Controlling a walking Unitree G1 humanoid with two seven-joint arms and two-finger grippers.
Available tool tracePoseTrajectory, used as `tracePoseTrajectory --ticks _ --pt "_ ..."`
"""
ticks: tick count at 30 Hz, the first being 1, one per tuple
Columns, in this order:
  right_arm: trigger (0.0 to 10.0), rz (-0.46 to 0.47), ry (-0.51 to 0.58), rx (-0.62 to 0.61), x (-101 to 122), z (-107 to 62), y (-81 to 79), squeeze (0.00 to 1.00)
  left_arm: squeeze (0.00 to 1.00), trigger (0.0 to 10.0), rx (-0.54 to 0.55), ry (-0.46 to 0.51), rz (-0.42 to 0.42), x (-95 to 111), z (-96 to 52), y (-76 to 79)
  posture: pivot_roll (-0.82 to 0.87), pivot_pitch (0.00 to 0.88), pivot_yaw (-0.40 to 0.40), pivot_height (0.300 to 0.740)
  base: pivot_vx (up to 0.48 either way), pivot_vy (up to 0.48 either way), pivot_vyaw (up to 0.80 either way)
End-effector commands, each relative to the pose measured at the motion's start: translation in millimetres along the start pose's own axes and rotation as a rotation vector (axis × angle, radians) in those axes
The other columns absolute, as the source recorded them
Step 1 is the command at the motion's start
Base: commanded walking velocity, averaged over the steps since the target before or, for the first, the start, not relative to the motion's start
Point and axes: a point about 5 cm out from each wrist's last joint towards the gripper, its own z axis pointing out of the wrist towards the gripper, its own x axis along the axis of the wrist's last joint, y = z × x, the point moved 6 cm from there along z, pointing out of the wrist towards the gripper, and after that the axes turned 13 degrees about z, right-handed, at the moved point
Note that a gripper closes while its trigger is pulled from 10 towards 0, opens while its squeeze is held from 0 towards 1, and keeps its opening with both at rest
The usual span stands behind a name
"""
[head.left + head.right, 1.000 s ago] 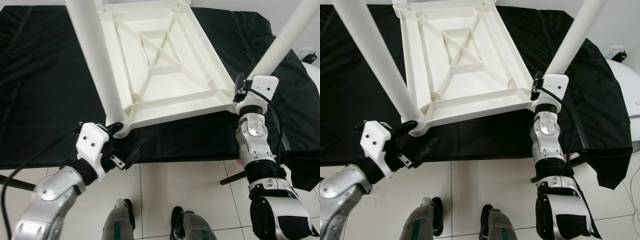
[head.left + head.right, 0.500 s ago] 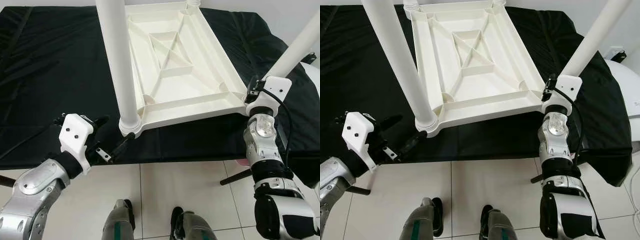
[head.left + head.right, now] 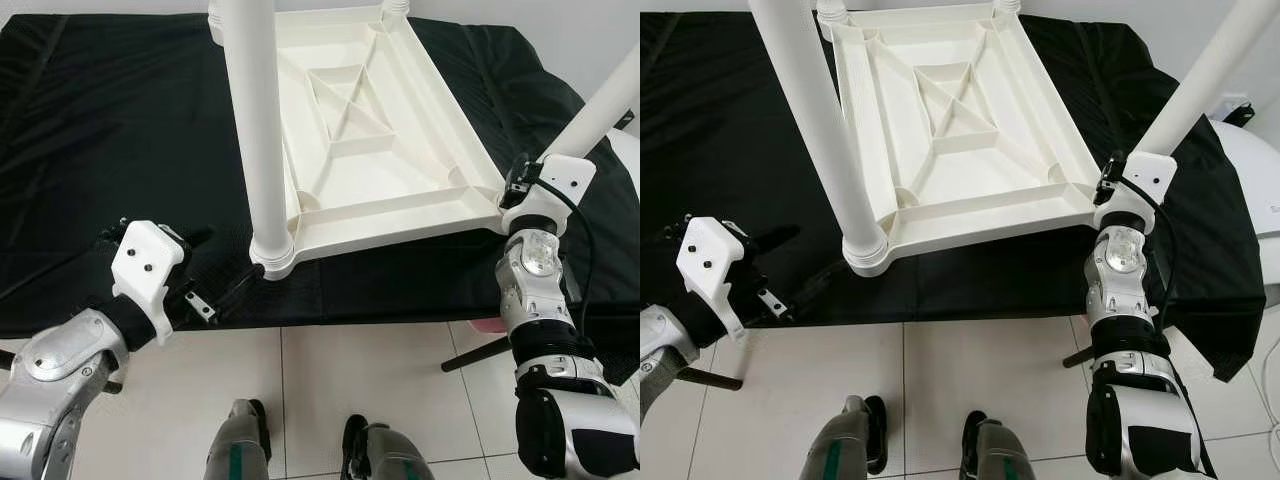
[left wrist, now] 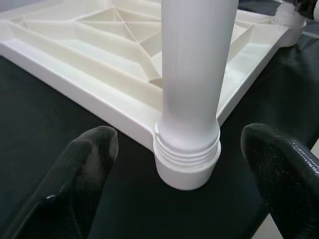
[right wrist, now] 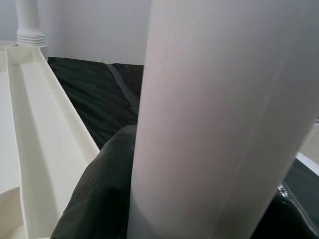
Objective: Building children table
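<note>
The white plastic table top [image 3: 400,208] lies upside down on a black cloth, ribs facing up. A white leg [image 3: 258,120] stands screwed into its near-left corner socket [image 3: 272,256]. My left gripper [image 3: 222,262] is open, low at the cloth's front edge, just left of that socket and apart from it. In the left wrist view both black fingers [image 4: 84,164] flank the leg's threaded base [image 4: 187,149] with wide gaps. My right gripper [image 3: 1110,190] is shut on the near-right leg [image 3: 600,105] at its base. One dark finger [image 5: 99,189] presses against that leg [image 5: 214,114].
The black cloth [image 3: 110,130] covers a wide surface, its front edge just before my arms. Two more legs stand at the far corners [image 3: 215,10]. White tile floor [image 3: 380,380] lies below, with a dark rod [image 3: 470,355] and a white rounded object [image 3: 1260,170] at the right.
My left gripper, which was around the near-left leg's base, has come off it and drawn back to the left. The right gripper has stayed on its leg. The table top has shifted.
</note>
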Motion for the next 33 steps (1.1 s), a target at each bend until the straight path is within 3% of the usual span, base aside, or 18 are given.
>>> tracePoseTrajectory --ticks 1,33 --pt "10.0 -0.069 -0.121 -0.131 -32.3 -13.8 43.3 0.00 0.00 10.0 -0.061 0.000 0.025 0.8 0.7 8.6 0.07 0.233 -0.022 0.740 0.000 0.000 0.00" --pt "10.0 -0.063 -0.112 -0.121 -29.3 -11.6 41.0 0.00 0.00 10.0 -0.072 0.007 0.077 3.4 1.9 3.5 0.07 0.249 -0.022 0.740 0.000 0.000 0.00"
